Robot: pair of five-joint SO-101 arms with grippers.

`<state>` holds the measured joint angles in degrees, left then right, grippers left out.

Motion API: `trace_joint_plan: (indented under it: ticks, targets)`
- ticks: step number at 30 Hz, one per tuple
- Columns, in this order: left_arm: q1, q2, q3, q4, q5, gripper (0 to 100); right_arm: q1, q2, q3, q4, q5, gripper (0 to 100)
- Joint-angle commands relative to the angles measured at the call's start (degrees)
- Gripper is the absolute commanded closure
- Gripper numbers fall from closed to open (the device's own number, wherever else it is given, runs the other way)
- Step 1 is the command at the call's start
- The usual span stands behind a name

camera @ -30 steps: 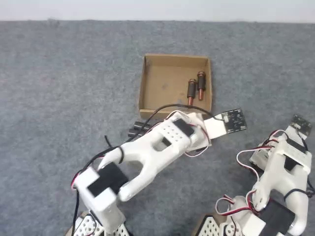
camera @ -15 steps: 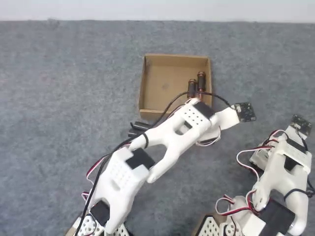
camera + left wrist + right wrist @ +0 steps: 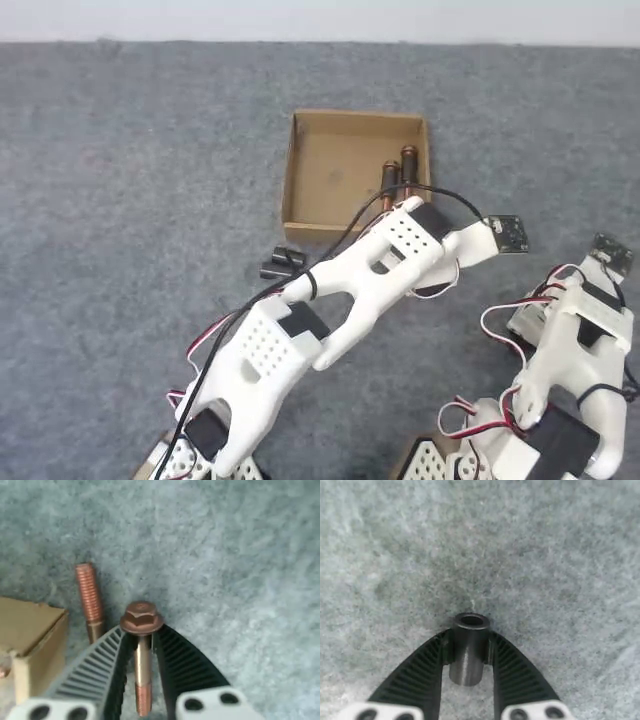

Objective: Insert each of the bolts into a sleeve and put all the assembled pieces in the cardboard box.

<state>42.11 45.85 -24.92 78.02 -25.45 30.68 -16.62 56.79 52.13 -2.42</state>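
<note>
My left gripper (image 3: 141, 632) is shut on a copper bolt (image 3: 141, 619), gripped by the shank with the hex head above the fingertips. A second copper bolt (image 3: 90, 599) lies on the carpet just beyond it, beside a corner of the cardboard box (image 3: 30, 640). In the high view the left arm (image 3: 400, 255) stretches to the box's (image 3: 340, 165) near right corner. Two assembled pieces (image 3: 398, 175) lie inside the box. My right gripper (image 3: 470, 640) is shut on a black sleeve (image 3: 469, 650), held upright with its bore open upward. The right arm (image 3: 570, 360) sits folded at the near right.
Two loose black sleeves (image 3: 282, 262) lie on the grey carpet in front of the box's near left corner. Cables (image 3: 350, 225) loop over the left arm. Open carpet spreads to the left of the box and behind it.
The left arm has stretched out farther, and its wrist has swung right, toward the box's near right corner. The right arm has kept still.
</note>
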Motion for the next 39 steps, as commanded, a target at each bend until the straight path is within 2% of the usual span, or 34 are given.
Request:
trace_joint_plan:
  ticks: [1, 8, 23, 28, 33, 39]
  targets:
    - [0.26, -1.05, -2.24, 4.22, -0.62, 99, -0.75, -1.45, 0.09, -0.75, 1.05, 99.1]
    - [1.49, -5.1, -1.63, 10.37, -0.53, 99, -0.75, -1.45, 0.09, -0.84, 0.88, 99.1]
    - [1.14, -24.53, 15.6, 6.07, -0.53, 99, -0.75, -1.45, 0.09, -0.92, 0.79, 99.1]
    - [-2.29, -29.71, 20.88, 2.11, -0.53, 99, -0.75, -1.45, 0.09, -0.92, 0.79, 99.1]
    - [-7.12, -33.76, 21.32, 2.37, -0.44, 99, -0.75, -1.45, 0.09, -0.92, 0.7, 99.1]
    - [-11.69, -37.1, 21.41, 2.29, 5.89, 99, -0.75, -1.45, 0.09, -0.92, 0.7, 99.1]
